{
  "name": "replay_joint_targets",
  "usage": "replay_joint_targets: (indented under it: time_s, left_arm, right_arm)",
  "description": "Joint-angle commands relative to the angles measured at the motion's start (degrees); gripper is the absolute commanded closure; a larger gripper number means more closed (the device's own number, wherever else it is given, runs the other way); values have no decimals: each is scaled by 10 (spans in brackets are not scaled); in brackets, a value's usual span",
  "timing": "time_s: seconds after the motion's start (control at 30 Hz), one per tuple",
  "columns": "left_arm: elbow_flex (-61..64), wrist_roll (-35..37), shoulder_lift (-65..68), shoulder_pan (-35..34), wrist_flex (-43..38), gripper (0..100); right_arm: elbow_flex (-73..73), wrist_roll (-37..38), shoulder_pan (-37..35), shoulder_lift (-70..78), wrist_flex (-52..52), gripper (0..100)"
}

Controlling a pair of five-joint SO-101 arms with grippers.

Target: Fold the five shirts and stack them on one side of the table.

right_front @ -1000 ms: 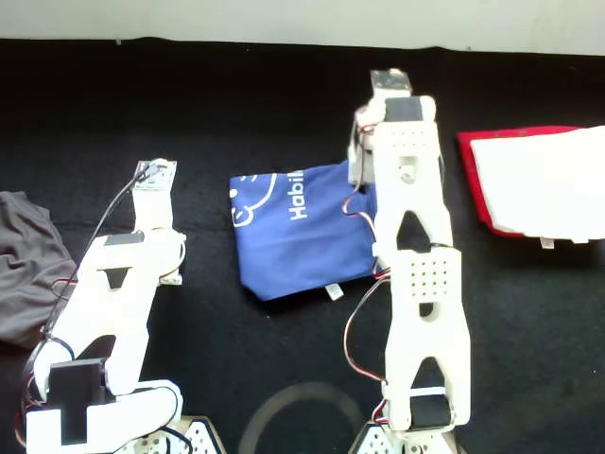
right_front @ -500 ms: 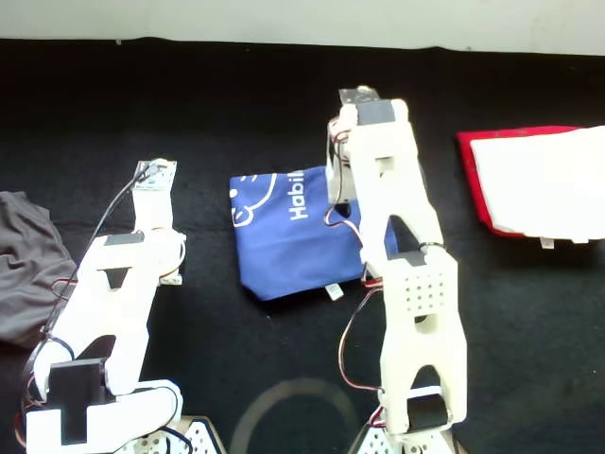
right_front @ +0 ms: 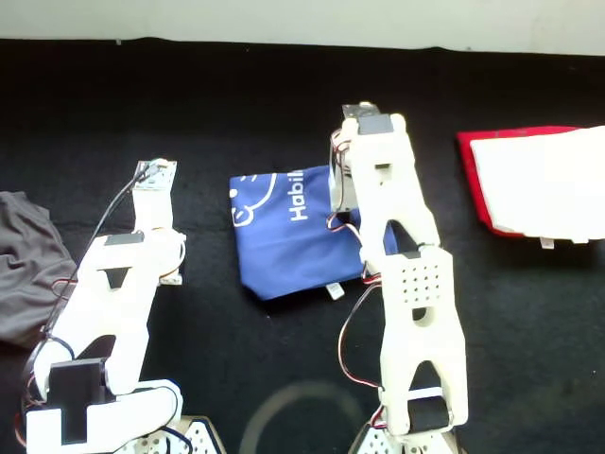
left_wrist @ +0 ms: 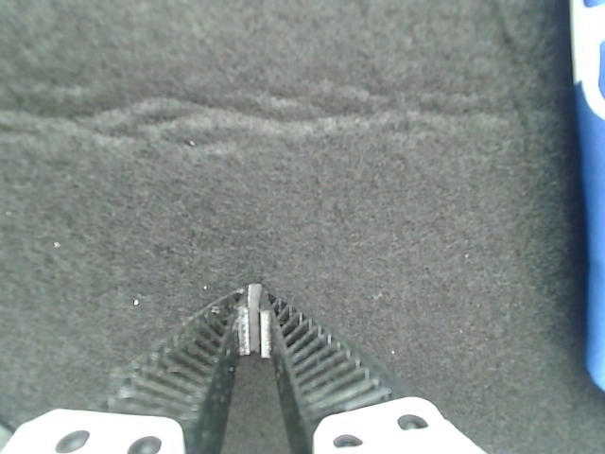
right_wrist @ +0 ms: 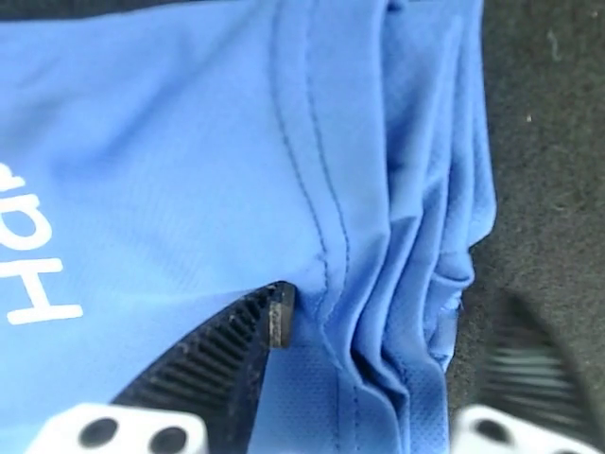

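A folded blue shirt (right_front: 293,232) with white print lies in the middle of the black table. My right arm (right_front: 388,189) stands over its right edge. In the right wrist view my right gripper (right_wrist: 397,331) is open and straddles the bunched edge of the blue shirt (right_wrist: 236,161): one finger (right_wrist: 269,322) rests on the cloth, the other (right_wrist: 525,355) is over the table beside it. My left gripper (left_wrist: 253,322) is shut and empty, low over bare table left of the blue shirt. A crumpled dark grey shirt (right_front: 24,265) lies at the left edge.
At the right, a folded white shirt (right_front: 548,184) lies on top of a folded red one (right_front: 477,161). The blue shirt's edge (left_wrist: 591,189) appears in the left wrist view. The table's black cover (right_front: 236,85) is bare along the back.
My right arm has drawn back and to the left, bringing its gripper from beyond the blue shirt's far right corner down onto its right edge. The left arm has kept still.
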Motion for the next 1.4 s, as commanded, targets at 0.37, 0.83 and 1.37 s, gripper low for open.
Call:
replay_joint_targets:
  time_s: [0.37,0.83,1.37]
  left_arm:
    - [1,-4,-6,-4,-17,991]
    - [1,-4,-6,-4,-17,991]
    - [1,-4,-6,-4,-17,991]
  right_arm:
    - [-190,55,96,6,66,992]
    - [-240,196,210,-180,65,992]
    - [-240,316,349,-285,65,993]
